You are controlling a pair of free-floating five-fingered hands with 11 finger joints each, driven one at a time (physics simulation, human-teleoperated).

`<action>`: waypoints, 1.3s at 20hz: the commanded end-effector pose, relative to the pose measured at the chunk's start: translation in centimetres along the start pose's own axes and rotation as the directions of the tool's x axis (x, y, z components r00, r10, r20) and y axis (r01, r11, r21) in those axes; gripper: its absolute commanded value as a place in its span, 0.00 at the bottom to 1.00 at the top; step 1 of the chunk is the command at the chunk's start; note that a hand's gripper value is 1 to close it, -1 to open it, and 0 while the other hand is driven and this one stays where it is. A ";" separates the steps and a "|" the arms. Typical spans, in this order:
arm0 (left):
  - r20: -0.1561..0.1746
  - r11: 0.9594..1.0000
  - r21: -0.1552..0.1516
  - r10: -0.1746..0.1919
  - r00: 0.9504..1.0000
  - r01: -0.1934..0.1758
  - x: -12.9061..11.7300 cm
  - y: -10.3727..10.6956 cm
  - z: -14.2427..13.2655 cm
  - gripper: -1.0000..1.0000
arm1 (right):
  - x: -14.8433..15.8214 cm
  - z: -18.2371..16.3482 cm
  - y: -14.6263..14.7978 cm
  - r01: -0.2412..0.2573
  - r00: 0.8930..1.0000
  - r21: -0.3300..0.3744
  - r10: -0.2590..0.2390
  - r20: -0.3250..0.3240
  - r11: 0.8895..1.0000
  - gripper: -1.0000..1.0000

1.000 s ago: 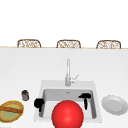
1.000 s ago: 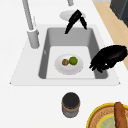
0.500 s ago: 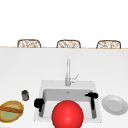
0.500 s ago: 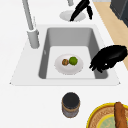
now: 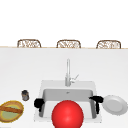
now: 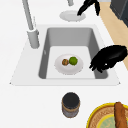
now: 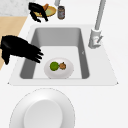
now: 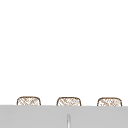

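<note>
The left hand (image 5: 38,103) hangs over the sink's (image 5: 45,84) left front edge. In the left side view it (image 6: 110,58) shows above the near front corner of the basin, fingers (image 6: 96,65) loosely curled downward and holding nothing, close to the rim but not clearly touching it. In the right side view the same hand (image 7: 37,11) sits at the far end, just before the basket (image 7: 51,10).

The right hand (image 5: 97,100) hovers at the sink's right edge, just beside the empty plate (image 5: 114,105) on the table (image 5: 20,70). In the right side view it (image 7: 20,48) reaches over the basin's front wall, fingers (image 7: 37,55) relaxed and spread, gripping nothing.

On the basin floor lies a small plate (image 6: 68,67) with a green fruit (image 6: 73,60) and a brown one (image 6: 65,62) touching each other. It lies apart from both hands.

A dark jar (image 6: 71,104) stands on the table left of the sink, near the basket (image 6: 110,120) that holds a baguette (image 6: 120,115). The tap (image 5: 68,72) rises behind the basin. A red ball (image 5: 67,114) covers the basin's middle in the front view.
</note>
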 end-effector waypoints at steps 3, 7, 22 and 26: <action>0.000 1.000 0.000 0.000 1.000 0.000 0.0 0.0 0.0 0.50 | 0.1 0.7 0.4 0.006 1.000 0.036 -0.006 -0.001 0.999 0.00; 0.000 1.000 0.000 0.000 1.000 0.000 0.0 0.0 0.0 0.50 | 2.5 -2.5 1.3 -0.035 0.998 0.087 0.039 -0.049 0.996 0.00; 0.000 1.000 0.000 0.000 1.000 0.000 0.0 0.0 0.0 0.50 | 5.7 -5.3 -5.7 -0.054 0.999 -0.068 0.054 -0.004 0.996 0.00; 0.000 1.000 0.000 0.000 1.000 0.000 0.0 0.0 0.0 0.50 | 6.4 -5.9 -7.9 -0.053 0.998 -0.106 0.055 0.018 0.993 0.00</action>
